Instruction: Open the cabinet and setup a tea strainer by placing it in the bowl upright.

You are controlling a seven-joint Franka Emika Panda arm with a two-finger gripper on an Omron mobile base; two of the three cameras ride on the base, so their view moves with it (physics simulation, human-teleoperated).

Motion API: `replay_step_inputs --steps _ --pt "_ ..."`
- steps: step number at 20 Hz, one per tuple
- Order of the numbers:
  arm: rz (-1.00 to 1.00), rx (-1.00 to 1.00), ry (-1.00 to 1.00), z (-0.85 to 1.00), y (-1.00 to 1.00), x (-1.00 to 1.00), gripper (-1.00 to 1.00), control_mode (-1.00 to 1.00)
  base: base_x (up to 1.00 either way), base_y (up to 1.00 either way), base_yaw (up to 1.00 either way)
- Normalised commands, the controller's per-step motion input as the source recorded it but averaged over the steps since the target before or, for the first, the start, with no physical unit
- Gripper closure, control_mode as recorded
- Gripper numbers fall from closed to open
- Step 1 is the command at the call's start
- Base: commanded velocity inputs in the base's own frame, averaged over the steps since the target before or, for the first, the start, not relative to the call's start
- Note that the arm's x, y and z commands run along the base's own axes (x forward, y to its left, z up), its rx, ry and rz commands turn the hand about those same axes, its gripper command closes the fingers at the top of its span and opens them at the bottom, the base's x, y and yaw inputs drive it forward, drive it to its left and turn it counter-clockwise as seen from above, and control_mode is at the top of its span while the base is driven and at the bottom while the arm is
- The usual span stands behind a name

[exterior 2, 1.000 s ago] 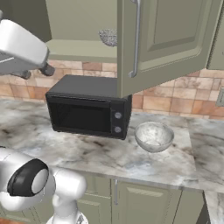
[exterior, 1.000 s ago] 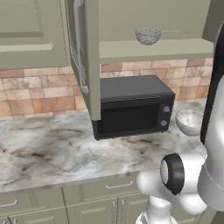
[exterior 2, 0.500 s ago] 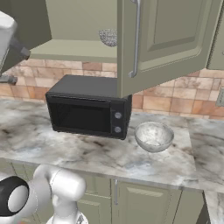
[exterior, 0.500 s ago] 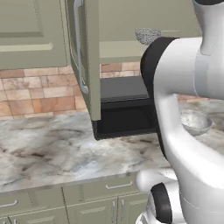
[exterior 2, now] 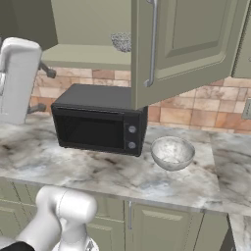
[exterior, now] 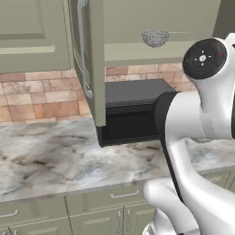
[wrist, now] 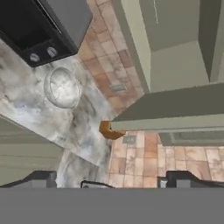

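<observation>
The cabinet's [exterior: 137, 27] door [exterior: 89, 59] stands swung open, and the tea strainer [exterior: 155, 37] rests on the shelf inside with its thin handle pointing right. In the right base view the open door [exterior 2: 186, 44] covers part of the strainer [exterior 2: 121, 41]. The speckled bowl [exterior 2: 172, 152] sits on the counter right of the microwave, and it also lies upper left in the hand view as the bowl [wrist: 63, 87]. My gripper [wrist: 111, 181] is open, fingertips [wrist: 41, 178] far apart with nothing between them, well away from bowl and strainer.
A black microwave [exterior 2: 98, 125] stands under the cabinet on the marble counter [exterior 2: 147, 184]. My white arm [exterior: 193, 133] rises in front of the microwave in the left base view. A small orange-brown thing [wrist: 108, 130] shows by the wall cabinet's lower edge. Base cabinets [exterior: 92, 211] run below.
The arm has swung up across the left base view, now covering the bowl there. In the right base view its upper link has shifted at the left edge. Door, strainer and bowl stay put.
</observation>
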Motion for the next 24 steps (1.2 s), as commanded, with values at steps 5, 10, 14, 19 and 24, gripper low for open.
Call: replay_step_inputs --steps 5,10,14,19,24 --pt "0.01 -0.35 0.22 -0.16 -0.30 0.47 -1.00 -1.00 0.00 0.00 0.00" --pt "-0.13 -0.21 0.36 0.00 -0.31 0.51 -1.00 -1.00 0.00 0.00 0.00" --pt "-0.25 -0.01 0.41 0.02 -0.39 0.66 -1.00 -1.00 0.00 0.00 0.00" --pt "-0.23 0.04 0.32 0.00 -0.65 0.49 -1.00 -1.00 0.00 0.00 0.00" --pt "-0.18 0.01 0.21 0.00 -0.57 0.48 -1.00 -1.00 0.00 0.00 0.00"
